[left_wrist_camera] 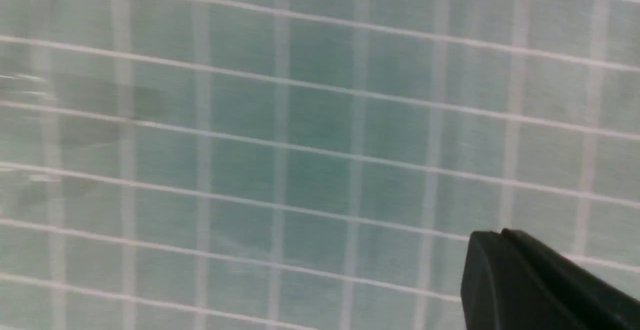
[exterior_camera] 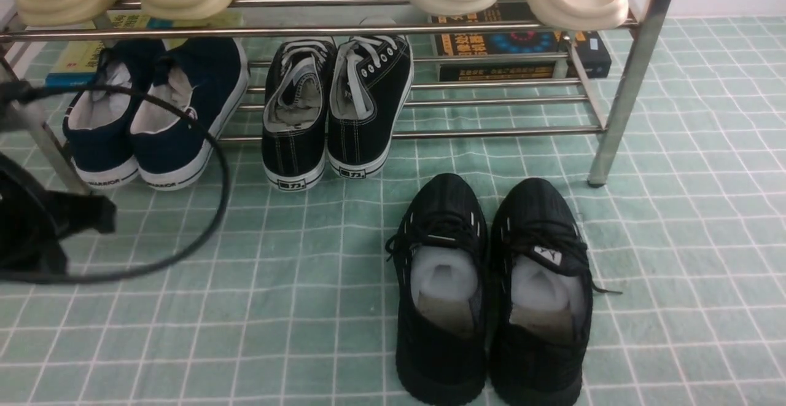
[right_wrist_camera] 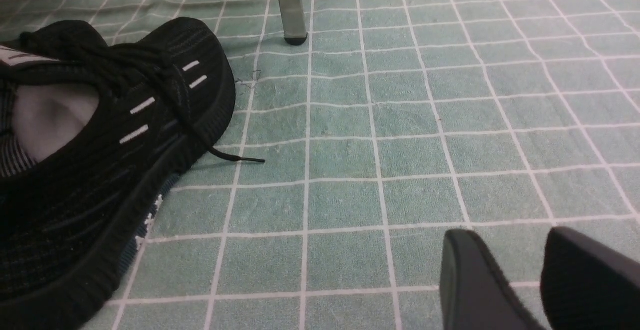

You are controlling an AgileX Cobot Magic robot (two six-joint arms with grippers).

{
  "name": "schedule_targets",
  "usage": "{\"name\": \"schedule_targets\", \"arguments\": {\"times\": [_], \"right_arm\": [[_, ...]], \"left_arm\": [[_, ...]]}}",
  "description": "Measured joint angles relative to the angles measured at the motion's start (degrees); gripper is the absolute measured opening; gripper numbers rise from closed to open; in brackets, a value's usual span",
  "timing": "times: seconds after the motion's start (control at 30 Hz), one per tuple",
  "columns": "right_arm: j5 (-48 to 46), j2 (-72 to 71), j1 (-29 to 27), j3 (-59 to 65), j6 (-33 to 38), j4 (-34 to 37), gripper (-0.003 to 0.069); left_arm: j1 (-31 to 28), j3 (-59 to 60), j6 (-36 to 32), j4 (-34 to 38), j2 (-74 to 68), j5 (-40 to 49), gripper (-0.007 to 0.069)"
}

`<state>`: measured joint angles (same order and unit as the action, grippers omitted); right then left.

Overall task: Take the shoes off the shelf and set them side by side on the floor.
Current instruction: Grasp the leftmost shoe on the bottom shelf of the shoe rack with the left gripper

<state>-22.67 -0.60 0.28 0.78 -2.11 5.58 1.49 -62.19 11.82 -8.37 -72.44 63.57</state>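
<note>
Front view: navy slip-ons on lower tier of shelf, far left, heels outward; neither on floor yet. Judged: whole transfer remains. Empty right fingers apart; left fingers shut together.

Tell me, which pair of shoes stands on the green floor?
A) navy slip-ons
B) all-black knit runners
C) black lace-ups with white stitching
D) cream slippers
B: the all-black knit runners sit side by side on the floor before the shelf, while the navy slip-ons rest on its lower bars.
</note>
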Motion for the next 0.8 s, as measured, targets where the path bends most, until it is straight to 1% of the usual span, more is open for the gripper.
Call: {"name": "schedule_targets", "arguments": {"times": [0.03, 0.07, 0.1, 0.13, 0.17, 0.23, 0.3, 0.33, 0.4, 0.47, 0.5, 0.57, 0.7, 0.73, 0.77, 0.8], "right_arm": [[0.0, 0.0, 0.0, 0.0, 0.0, 0.0, 0.0237], [0.0, 0.0, 0.0, 0.0, 0.0, 0.0, 0.0237], [0.0, 0.0, 0.0, 0.0, 0.0, 0.0, 0.0237], [0.0, 0.0, 0.0, 0.0, 0.0, 0.0, 0.0237], [0.0, 0.0, 0.0, 0.0, 0.0, 0.0, 0.0237], [0.0, 0.0, 0.0, 0.0, 0.0, 0.0, 0.0237], [0.0, 0.0, 0.0, 0.0, 0.0, 0.0, 0.0237], [0.0, 0.0, 0.0, 0.0, 0.0, 0.0, 0.0237], [0.0, 0.0, 0.0, 0.0, 0.0, 0.0, 0.0237], [0.0, 0.0, 0.0, 0.0, 0.0, 0.0, 0.0237], [0.0, 0.0, 0.0, 0.0, 0.0, 0.0, 0.0237], [0.0, 0.0, 0.0, 0.0, 0.0, 0.0, 0.0237], [0.0, 0.0, 0.0, 0.0, 0.0, 0.0, 0.0237], [0.0, 0.0, 0.0, 0.0, 0.0, 0.0, 0.0237], [0.0, 0.0, 0.0, 0.0, 0.0, 0.0, 0.0237], [0.0, 0.0, 0.0, 0.0, 0.0, 0.0, 0.0237]], "left_arm": [[-0.4, -1.0, 0.2, -0.5, -0.4, 0.3, 0.0006], [-1.9, -3.5, 0.3, -2.6, -2.5, 1.8, 0.0008], [-3.2, -5.2, 0.3, -2.7, -4.0, 2.3, 0.0009], [-5.8, -6.7, -0.4, -1.8, -5.3, 2.5, 0.001], [-6.2, -6.9, -0.6, -1.6, -5.7, 2.5, 0.001], [-12.2, -8.8, -3.1, 4.4, -7.4, 1.2, 0.0011], [-15.7, -9.1, -3.8, 10.0, -8.0, -0.9, 0.0011], [-16.4, -9.2, -4.6, 12.6, -8.2, -2.1, 0.0011], [-17.0, -9.5, -6.7, 16.5, -8.2, -3.8, 0.0011], [-17.0, -9.8, -7.8, 18.3, -8.2, -4.5, 0.0013], [-17.0, -10.6, -8.9, 20.4, -8.2, -5.6, 0.0017], [-17.0, -11.2, -8.9, 21.2, -8.2, -6.2, 0.0021], [-17.1, -11.9, -5.7, 20.7, -8.3, -9.9, 0.0057], [-17.1, -11.9, -3.7, 20.1, -8.8, -11.8, 0.0086], [-17.1, -11.9, -3.2, 20.1, -8.9, -12.7, 0.01], [-17.1, -11.9, -1.7, 20.1, -9.8, -14.7, 0.0139]]}}
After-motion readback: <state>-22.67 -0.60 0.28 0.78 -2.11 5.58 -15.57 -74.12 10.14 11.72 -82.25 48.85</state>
